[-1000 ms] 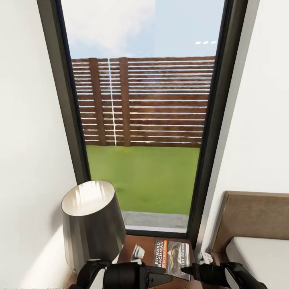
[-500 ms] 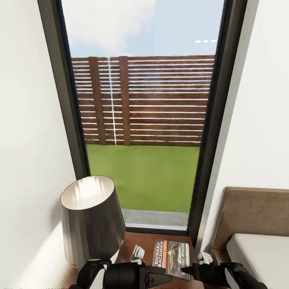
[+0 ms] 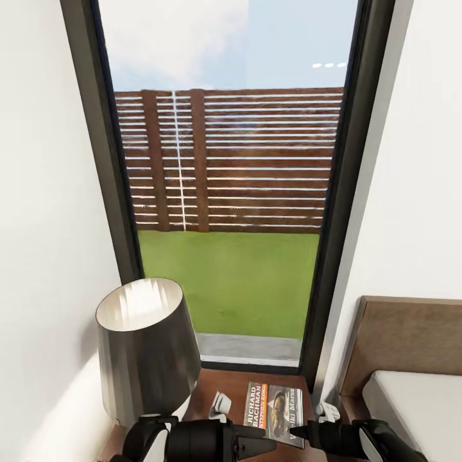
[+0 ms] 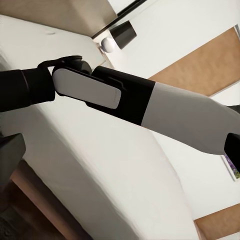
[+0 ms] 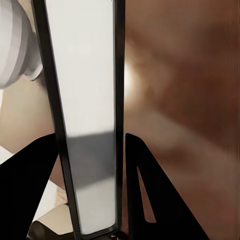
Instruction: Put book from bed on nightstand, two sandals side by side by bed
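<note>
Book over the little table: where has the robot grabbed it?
Probably its long right edge, coming from the bed side. The book is held in the right gripper above the nightstand; only thin edges offer a pinch, and the lamp crowds its left.

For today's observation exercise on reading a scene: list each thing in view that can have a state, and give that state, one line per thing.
book: cover up, held in the right gripper over the nightstand.
nightstand: bears the lamp.
lamp: upright on the nightstand, left of the book.
bed: mattress corner bare, headboard against the wall.
left gripper: near the book's front edge; open or shut cannot be told.
right gripper: fingers apart, holding the book.
</note>
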### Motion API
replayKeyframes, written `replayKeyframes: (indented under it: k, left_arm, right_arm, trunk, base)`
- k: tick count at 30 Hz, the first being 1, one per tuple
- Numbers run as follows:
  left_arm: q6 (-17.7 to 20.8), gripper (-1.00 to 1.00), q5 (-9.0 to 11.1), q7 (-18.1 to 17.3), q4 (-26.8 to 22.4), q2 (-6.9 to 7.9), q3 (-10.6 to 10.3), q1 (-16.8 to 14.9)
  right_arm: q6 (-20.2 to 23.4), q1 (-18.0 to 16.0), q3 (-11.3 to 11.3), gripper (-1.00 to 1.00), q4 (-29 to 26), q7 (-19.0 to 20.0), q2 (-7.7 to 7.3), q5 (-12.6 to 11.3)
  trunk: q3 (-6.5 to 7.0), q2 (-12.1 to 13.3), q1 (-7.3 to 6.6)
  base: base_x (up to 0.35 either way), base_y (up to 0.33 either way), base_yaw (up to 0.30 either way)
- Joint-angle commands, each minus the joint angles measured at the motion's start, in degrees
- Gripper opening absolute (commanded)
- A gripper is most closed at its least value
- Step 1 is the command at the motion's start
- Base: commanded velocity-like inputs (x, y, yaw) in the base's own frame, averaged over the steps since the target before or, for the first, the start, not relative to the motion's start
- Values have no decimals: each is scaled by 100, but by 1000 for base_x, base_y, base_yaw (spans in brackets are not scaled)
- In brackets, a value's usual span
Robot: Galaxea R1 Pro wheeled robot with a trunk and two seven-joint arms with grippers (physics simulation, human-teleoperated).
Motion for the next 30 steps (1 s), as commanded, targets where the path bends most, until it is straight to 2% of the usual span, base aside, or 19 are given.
replayKeyframes:
  k: [1,15,27,30]
  left_arm:
    - [35,100,25,0,0,0,-1,-4]
    - [30,100,25,0,-1,0,-1,-4]
    - [37,100,25,-7,-1,0,-1,-4]
    - [34,100,25,-4,-1,0,-1,-4]
  right_arm:
    - [44,-4,-50,-100,-6,32,4,31]
    - [44,-4,-50,-100,-7,32,4,31]
    - [44,-4,-47,-100,-7,32,4,31]
    - [44,-4,-49,-100,-8,32,4,31]
  trunk:
    - [-25,-45,22]
    - [-276,-606,329]
    - [-276,-606,329]
    - [-330,-726,395]
  base:
    - [0,0,0]
    - [0,0,0]
    - [0,0,0]
    - [0,0,0]
